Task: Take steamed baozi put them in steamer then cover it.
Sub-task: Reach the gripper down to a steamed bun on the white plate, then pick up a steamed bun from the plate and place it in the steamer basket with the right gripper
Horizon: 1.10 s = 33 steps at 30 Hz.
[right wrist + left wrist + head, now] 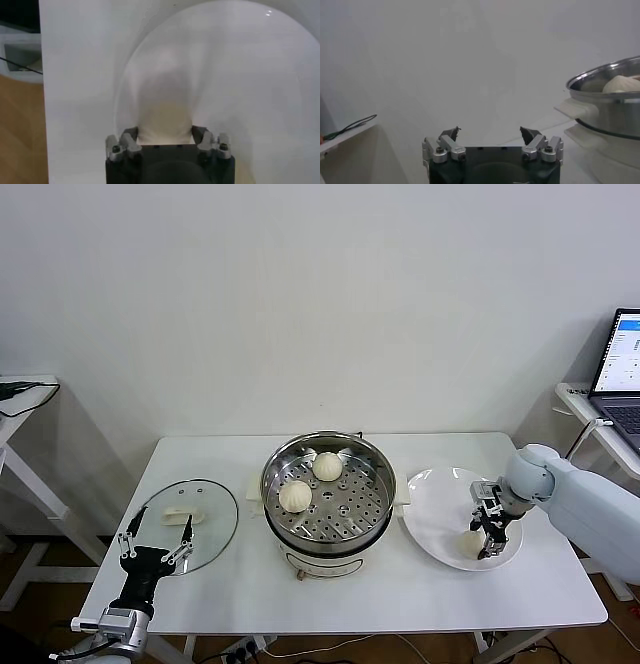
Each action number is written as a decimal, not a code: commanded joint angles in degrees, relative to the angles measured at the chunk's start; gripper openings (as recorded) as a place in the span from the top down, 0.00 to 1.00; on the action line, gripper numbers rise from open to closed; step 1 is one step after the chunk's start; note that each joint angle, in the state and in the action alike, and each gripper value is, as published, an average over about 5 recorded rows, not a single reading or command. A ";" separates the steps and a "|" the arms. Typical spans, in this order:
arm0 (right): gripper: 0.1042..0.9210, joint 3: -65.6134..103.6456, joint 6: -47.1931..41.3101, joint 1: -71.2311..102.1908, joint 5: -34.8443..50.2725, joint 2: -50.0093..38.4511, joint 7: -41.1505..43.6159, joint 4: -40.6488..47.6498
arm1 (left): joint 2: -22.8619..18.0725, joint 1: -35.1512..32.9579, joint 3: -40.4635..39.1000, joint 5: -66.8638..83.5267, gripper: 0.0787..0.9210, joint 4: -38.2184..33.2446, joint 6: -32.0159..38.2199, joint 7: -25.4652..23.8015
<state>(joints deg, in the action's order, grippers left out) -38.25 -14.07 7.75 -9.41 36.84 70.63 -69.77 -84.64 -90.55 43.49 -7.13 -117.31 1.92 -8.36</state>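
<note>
Right gripper point(487, 541) reaches down, clamping a baozi point(471, 541) on the plate point(435, 499).

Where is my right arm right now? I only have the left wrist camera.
Observer: The right pincer is down on the white plate, shut on a baozi.
Operator: How many buns are in the pot?
Observer: Two more lie on the steamer tray.
Operator: Where's the lid?
Observer: The glass cover lies flat on the table, left of the steamer, by the open left pincer.
</note>
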 commanded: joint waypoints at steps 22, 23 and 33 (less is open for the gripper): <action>0.35 -27.99 10.17 -50.53 18.01 4.29 3.05 -7.77 | 0.39 -0.01 -0.19 -0.04 0.12 -0.39 -0.24 -0.06; 0.35 -28.16 11.62 -51.19 18.02 5.15 2.98 -8.48 | 0.42 -0.02 -0.14 -0.02 0.12 -0.43 -0.23 -0.08; 0.34 -31.49 32.41 -52.04 10.47 15.71 -0.15 -12.87 | 0.74 0.06 0.49 0.31 0.12 -0.39 -0.26 -0.25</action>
<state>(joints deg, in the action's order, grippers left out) -63.76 1.41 -36.03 4.37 44.07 72.53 -79.10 -83.94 -90.54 43.88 -6.89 -117.77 1.66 -8.56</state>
